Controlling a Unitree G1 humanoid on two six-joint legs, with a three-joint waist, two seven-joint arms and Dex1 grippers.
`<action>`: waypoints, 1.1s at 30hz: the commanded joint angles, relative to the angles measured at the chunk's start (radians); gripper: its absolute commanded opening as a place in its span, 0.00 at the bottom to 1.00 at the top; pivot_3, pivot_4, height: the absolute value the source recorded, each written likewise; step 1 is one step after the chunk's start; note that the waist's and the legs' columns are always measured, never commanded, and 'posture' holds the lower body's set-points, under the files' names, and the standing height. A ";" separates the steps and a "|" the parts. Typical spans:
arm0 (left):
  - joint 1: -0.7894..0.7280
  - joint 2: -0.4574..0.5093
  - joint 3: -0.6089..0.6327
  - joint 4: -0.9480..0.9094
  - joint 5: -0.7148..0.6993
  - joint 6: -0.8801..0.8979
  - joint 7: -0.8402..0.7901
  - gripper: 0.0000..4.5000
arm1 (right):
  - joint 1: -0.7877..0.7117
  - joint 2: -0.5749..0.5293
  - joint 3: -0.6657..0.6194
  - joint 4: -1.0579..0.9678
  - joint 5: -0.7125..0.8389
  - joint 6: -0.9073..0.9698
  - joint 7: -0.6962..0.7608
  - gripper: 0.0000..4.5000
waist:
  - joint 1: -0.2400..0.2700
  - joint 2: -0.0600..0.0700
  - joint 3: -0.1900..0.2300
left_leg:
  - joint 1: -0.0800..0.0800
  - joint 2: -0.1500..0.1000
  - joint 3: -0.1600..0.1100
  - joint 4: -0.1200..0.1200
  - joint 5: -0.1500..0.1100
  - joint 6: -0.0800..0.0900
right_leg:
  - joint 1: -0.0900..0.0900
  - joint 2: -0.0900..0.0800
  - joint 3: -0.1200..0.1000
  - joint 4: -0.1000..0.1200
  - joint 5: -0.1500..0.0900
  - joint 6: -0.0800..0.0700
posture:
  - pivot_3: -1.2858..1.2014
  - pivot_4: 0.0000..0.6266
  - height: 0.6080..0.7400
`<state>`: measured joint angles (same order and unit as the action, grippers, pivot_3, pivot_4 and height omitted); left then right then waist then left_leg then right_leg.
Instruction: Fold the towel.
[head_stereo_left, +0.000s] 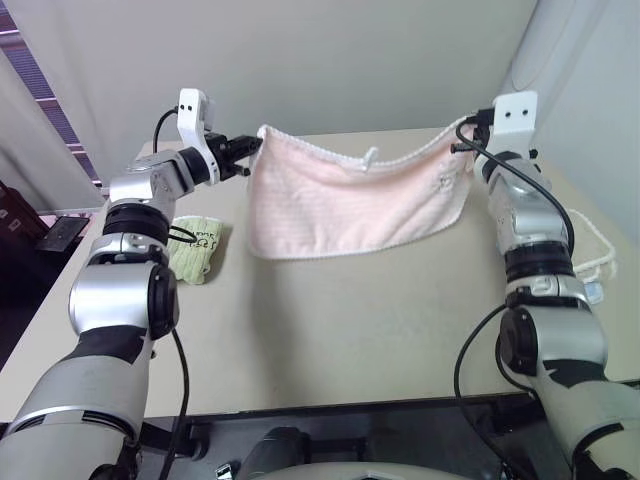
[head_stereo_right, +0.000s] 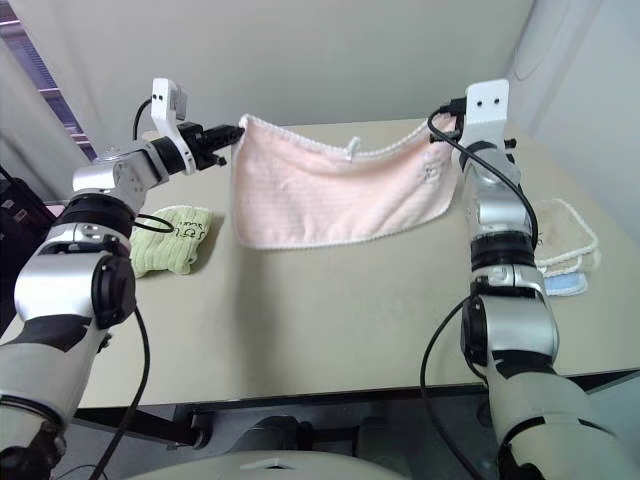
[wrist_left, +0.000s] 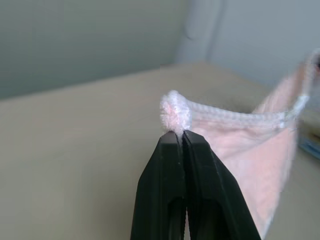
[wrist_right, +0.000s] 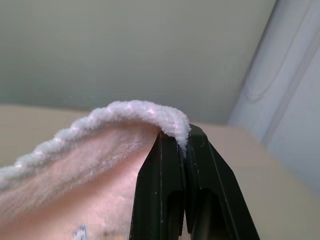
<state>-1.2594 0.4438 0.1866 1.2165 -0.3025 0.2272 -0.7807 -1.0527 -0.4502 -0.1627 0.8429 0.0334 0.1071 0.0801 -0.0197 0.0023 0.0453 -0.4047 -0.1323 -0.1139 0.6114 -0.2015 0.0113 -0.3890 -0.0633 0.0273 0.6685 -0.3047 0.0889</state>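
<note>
The pale pink towel (head_stereo_left: 350, 205) hangs in the air above the table, stretched between my two grippers, its top edge sagging in the middle where a small white tag sticks up. My left gripper (head_stereo_left: 252, 150) is shut on the towel's left top corner (wrist_left: 175, 112). My right gripper (head_stereo_left: 462, 135) is shut on the right top corner (wrist_right: 170, 120). The towel's lower edge hangs just above the beige tabletop (head_stereo_left: 350, 320).
A light green folded towel (head_stereo_left: 198, 248) lies on the table under my left forearm. A beige towel stacked with a blue one (head_stereo_right: 565, 250) lies at the right edge beside my right arm. A wall stands close behind the table.
</note>
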 joint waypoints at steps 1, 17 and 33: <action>-0.054 -0.004 0.076 0.064 -0.006 -0.135 0.101 0.01 | -0.112 -0.016 -0.024 0.135 -0.004 -0.123 -0.040 0.00 | -0.003 0.000 0.000 | -0.003 0.000 0.000 0.000 0.001 -0.001 | -0.002 0.000 0.000 0.002 0.000 0.000 | 0.52 0.00 1.00; 0.219 0.156 0.011 -0.150 0.023 -0.055 -0.547 0.01 | 0.474 -0.092 -0.124 -0.645 0.253 0.247 0.288 0.00 | -0.021 -0.002 0.001 | -0.007 0.000 0.000 0.001 -0.001 0.001 | -0.006 0.000 0.001 0.007 0.000 0.000 | 0.52 0.00 1.00; 0.926 0.465 -0.047 -1.053 -0.077 0.262 -0.754 0.01 | 1.179 -0.308 -0.314 -1.326 0.610 0.621 0.639 0.00 | 0.000 -0.002 0.001 | -0.004 0.004 0.001 0.004 -0.002 -0.003 | 0.001 0.000 0.001 0.003 -0.002 -0.013 | 0.52 0.00 1.00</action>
<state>-0.3418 0.8775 0.1276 0.2406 -0.3489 0.4725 -1.5336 0.1185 -0.7396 -0.4294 -0.4210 0.6136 0.7380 0.6909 -0.0200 0.0005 0.0462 -0.4083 -0.1282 -0.1121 0.6154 -0.2037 0.0084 -0.3874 -0.0633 0.0281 0.6704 -0.3065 0.0757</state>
